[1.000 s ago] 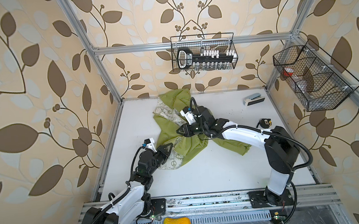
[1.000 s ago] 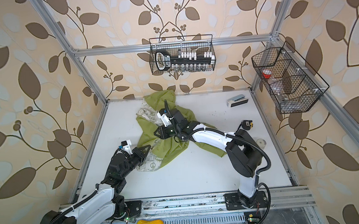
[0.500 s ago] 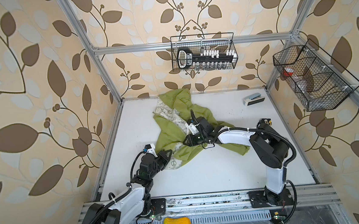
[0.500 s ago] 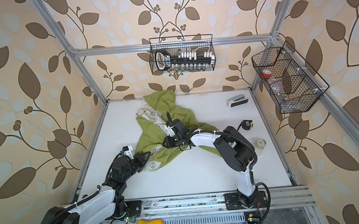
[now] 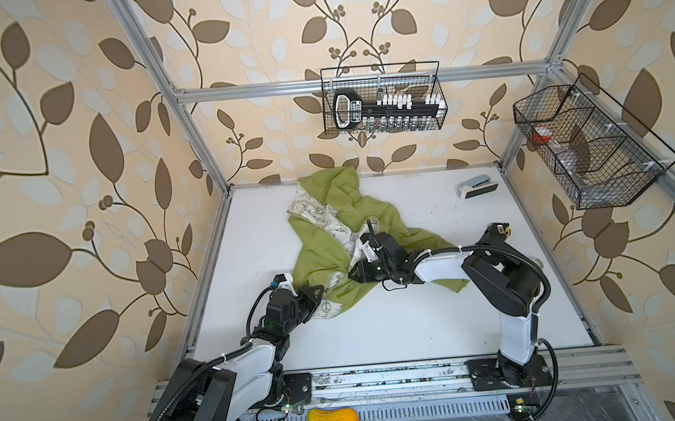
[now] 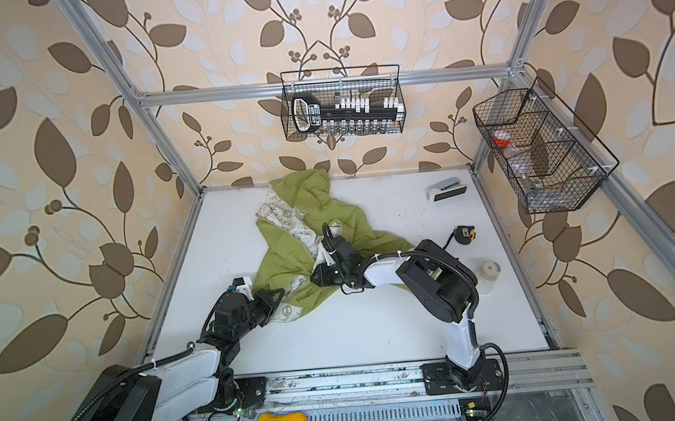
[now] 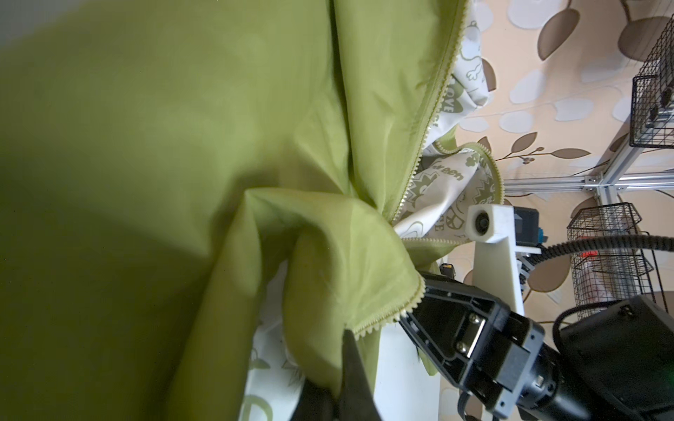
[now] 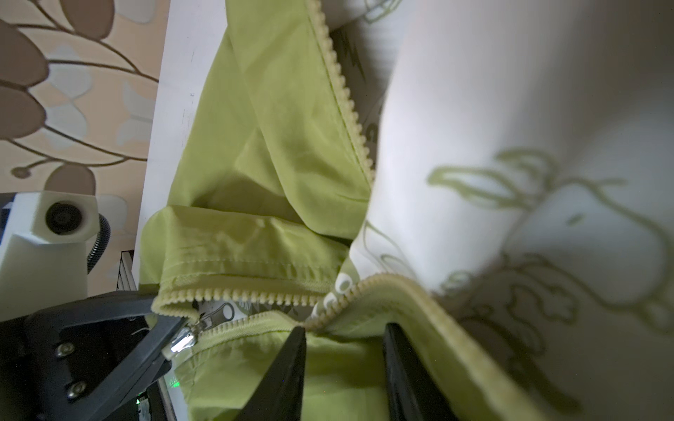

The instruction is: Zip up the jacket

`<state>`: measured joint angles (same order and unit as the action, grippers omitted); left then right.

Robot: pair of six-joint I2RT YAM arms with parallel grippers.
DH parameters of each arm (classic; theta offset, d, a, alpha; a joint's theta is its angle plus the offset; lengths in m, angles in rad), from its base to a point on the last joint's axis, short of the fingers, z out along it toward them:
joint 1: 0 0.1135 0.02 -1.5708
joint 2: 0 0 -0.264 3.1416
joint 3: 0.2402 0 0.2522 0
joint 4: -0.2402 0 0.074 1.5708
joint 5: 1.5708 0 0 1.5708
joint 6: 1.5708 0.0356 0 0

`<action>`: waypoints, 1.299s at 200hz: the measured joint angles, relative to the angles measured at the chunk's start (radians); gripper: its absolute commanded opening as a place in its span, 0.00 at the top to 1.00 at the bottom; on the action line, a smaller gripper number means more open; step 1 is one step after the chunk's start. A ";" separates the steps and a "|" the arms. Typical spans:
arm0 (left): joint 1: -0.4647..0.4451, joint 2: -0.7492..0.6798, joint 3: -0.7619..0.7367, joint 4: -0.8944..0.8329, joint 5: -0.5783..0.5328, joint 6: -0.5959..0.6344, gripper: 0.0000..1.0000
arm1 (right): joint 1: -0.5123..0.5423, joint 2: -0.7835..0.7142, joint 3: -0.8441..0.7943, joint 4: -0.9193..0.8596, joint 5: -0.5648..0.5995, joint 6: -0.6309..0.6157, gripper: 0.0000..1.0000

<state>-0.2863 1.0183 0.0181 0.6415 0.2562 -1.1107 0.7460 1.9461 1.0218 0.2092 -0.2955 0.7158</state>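
The olive-green jacket lies crumpled at the back-middle of the table, with its printed white lining showing. My left gripper is shut on the jacket's bottom hem. It pinches the hem right by the silver zipper slider. The two rows of zipper teeth run apart above the slider. My right gripper is close by, on the other front edge. Its fingers stand apart, with a fold of green fabric between them just under the zipper teeth.
A white and black stapler-like block lies at the back right. A small black and yellow device and a white cup sit at the right. Wire baskets hang on the back wall and the right wall.
My right gripper has come forward toward the left gripper, and the jacket's middle has bunched up with it. The left gripper has barely shifted and keeps hold of the hem.
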 measured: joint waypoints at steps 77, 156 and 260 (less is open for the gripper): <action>0.000 -0.288 -0.008 -0.272 -0.032 -0.053 1.00 | 0.050 0.000 0.000 0.005 0.013 0.011 0.63; 0.000 -0.242 -0.009 -0.343 -0.034 -0.071 1.00 | 0.065 -0.029 0.045 -0.100 0.080 -0.027 0.51; 0.000 -0.236 -0.009 -0.362 -0.048 -0.067 1.00 | -0.004 0.124 0.588 -0.442 0.370 -0.207 0.02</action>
<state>-0.2863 0.7822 0.0093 0.2794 0.2077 -1.1774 0.7422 2.0705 1.6096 -0.2325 0.0746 0.5091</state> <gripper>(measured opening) 0.045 0.948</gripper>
